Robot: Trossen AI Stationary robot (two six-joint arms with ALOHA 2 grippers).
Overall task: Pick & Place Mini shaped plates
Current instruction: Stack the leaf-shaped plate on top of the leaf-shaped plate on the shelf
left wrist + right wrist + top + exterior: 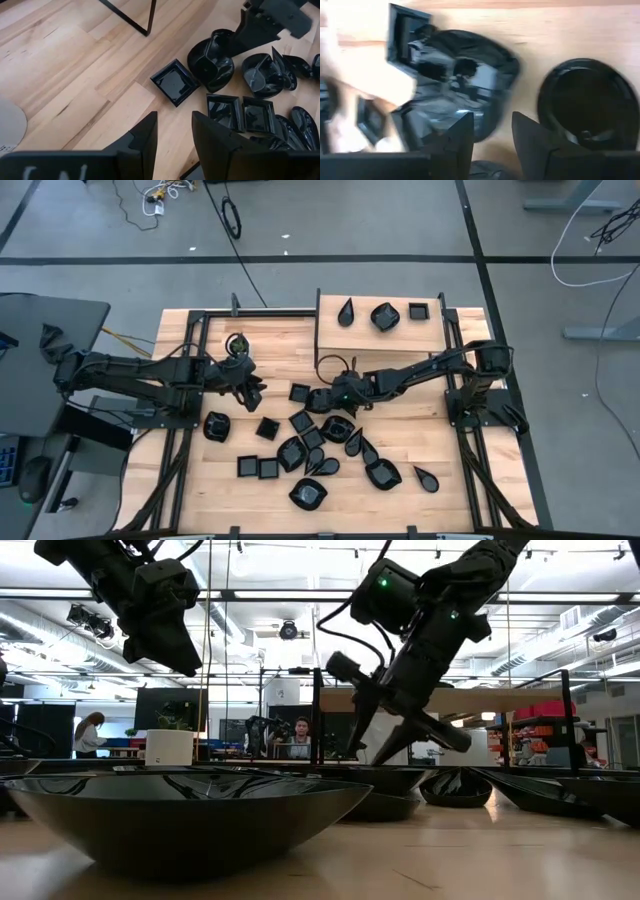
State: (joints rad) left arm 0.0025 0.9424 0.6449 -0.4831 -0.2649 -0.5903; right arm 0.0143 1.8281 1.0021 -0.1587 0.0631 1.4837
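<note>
from above, the left gripper (pixel 254 392) reaches in from the left side of the wooden table (pixel 200 480) and hangs just beside the edge of the cluster of mini shaped plates (pixel 320 450), which spreads over the table's middle. the right gripper (pixel 322 400) stretches in from the opposite side and sits over the cluster's far edge. three more black dishes rest on a raised shelf (pixel 380 335) beyond the cluster.

at table height, a wide black dish (pixel 180 810) fills the foreground; both arms hang above it, the right gripper's fingers spread. an office room with ceiling lights lies behind.

the left wrist camera shows its fingers (pixel 145 137) spread, holding nothing, above bare wood beside a square dish (pixel 175 82).

the right wrist camera shows its fingers (pixel 462 137) apart over a rounded dish (pixel 465 75), gripping nothing.
</note>
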